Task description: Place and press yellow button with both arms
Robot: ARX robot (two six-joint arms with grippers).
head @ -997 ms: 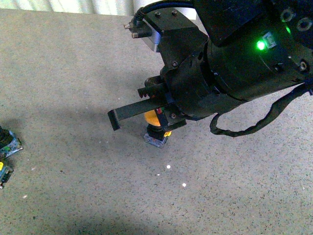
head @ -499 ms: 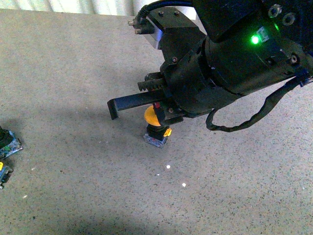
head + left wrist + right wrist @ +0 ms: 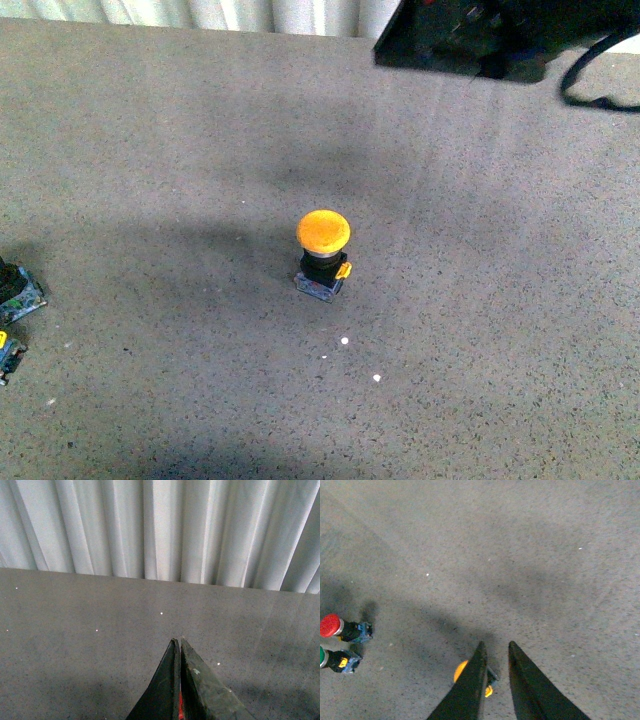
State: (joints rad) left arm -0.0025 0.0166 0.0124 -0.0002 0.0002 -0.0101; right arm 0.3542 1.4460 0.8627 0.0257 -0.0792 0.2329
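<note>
Logging small push-button with round yellow-orange cap, black body and bluish-grey base (image 3: 323, 252) upright on grey speckled tabletop (image 3: 150, 150), untouched.
Found left end effector (image 3: 176, 641) closed tip to tip, holding nothing, facing white pleated curtain (image 3: 150, 525); found right end effector (image 3: 496, 646) parted by a narrow gap, empty, above the push-button, cap partly hidden behind one finger (image 3: 470, 685). Noted red-capped button (image 3: 330, 625) well apart.

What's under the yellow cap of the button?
A black body with a yellow side tab, on a grey square base. The cap hides the body's top.
</note>
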